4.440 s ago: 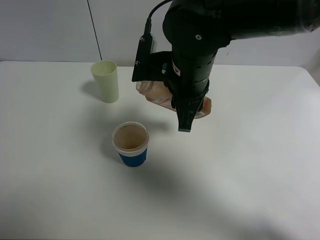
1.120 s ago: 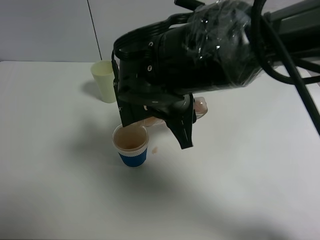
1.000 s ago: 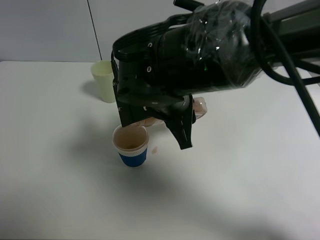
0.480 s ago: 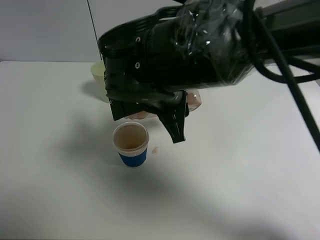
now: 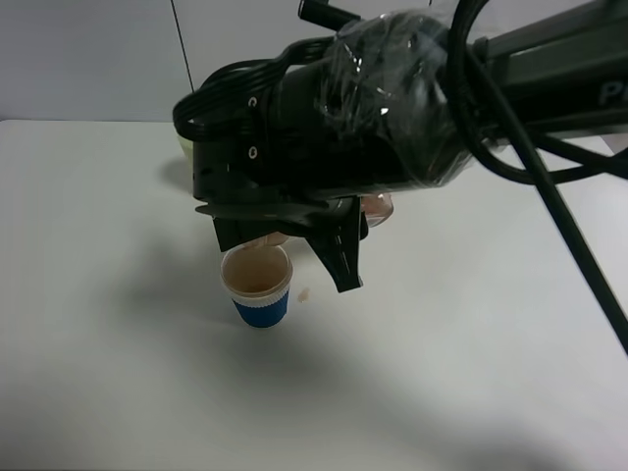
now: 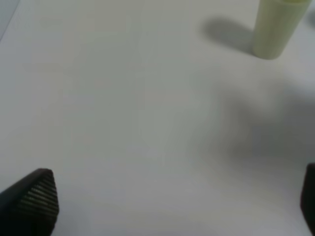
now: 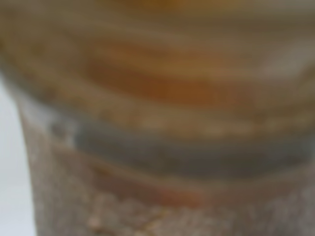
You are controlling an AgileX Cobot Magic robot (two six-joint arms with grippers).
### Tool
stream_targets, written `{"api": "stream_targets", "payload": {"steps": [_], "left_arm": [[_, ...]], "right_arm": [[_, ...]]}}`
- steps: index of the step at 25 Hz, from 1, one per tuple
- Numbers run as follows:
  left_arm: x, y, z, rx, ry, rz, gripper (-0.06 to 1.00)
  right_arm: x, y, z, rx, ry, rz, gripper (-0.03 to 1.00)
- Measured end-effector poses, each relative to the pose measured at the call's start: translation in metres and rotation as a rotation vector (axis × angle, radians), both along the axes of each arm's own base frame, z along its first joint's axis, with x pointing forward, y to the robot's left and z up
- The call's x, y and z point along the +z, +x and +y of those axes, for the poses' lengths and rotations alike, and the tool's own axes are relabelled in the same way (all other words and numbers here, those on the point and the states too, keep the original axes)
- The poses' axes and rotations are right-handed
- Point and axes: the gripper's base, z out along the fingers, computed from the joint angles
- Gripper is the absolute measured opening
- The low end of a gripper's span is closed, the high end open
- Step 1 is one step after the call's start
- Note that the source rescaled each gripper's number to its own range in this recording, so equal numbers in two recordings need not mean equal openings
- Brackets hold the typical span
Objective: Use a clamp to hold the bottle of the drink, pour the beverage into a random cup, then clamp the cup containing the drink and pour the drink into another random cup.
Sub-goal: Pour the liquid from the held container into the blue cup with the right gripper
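Note:
My right gripper [image 5: 294,240] is shut on the drink bottle [image 5: 378,206], held tilted on its side with its mouth end [image 5: 263,239] just above the blue cup [image 5: 260,294]. The cup has a pale rim and brown drink inside. The bottle with brown drink fills the right wrist view [image 7: 157,98], blurred. A pale green cup [image 6: 275,24] stands upright in the left wrist view; in the high view only its edge [image 5: 183,147] shows behind the arm. My left gripper [image 6: 167,206] is open and empty over bare table, well apart from the green cup.
A small brown spill spot [image 5: 305,293] lies on the white table [image 5: 98,324] just right of the blue cup. The bulky black right arm [image 5: 373,108] hangs over the table's middle and hides what is behind it.
The right arm has swung left and rolled, bringing the bottle's mouth from beside the blue cup to over its rim. A spill spot has appeared beside the cup.

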Motion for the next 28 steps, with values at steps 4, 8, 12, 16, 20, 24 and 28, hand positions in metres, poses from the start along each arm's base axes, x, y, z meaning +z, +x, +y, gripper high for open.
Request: {"api": "stream_targets", "payload": {"steps": [4,8,12,16,20,24,28], "left_arm": [[0.0000,0.0000,0.0000,0.000,0.000,0.000,1.00],[0.0000,0.0000,0.0000,0.000,0.000,0.000,1.00],[0.0000,0.0000,0.0000,0.000,0.000,0.000,1.00],[0.0000,0.0000,0.0000,0.000,0.000,0.000,1.00],[0.0000,0.0000,0.0000,0.000,0.000,0.000,1.00],[0.0000,0.0000,0.0000,0.000,0.000,0.000,1.00],[0.0000,0.0000,0.0000,0.000,0.000,0.000,1.00]], "right_arm": [[0.0003,0.0001,0.0001,0.013,-0.010,0.000,0.01],[0.0009,0.0009,0.0001,0.039,-0.031,-0.004,0.01],[0.0023,0.0026,0.0000,0.059,-0.048,-0.022,0.01],[0.0029,0.0022,0.0004,0.071,-0.061,-0.027,0.01],[0.0033,0.0016,0.0010,0.094,-0.079,-0.026,0.01],[0.0035,0.0018,0.0010,0.102,-0.085,-0.027,0.01],[0.0040,0.0025,0.0010,0.121,-0.100,-0.031,0.01]]}}
